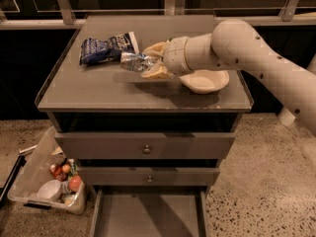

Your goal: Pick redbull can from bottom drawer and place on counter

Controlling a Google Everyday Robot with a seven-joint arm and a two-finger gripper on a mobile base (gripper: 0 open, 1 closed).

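Observation:
The redbull can (pixel 132 61), silver and shiny, lies sideways in my gripper (pixel 148 62), which is shut on it. The gripper holds the can just above the counter (pixel 113 92), right next to the dark-blue snack bag (pixel 106 47). My white arm (pixel 247 48) reaches in from the right. The bottom drawer (pixel 148 215) stands pulled open at the foot of the cabinet, and its grey floor shows bare.
A white bowl (pixel 205 80) sits on the counter's right side, under my arm. Two shut drawer fronts with knobs (pixel 146 149) are above the open drawer. A clear bin with cups and fruit (pixel 47 189) stands on the floor to the left.

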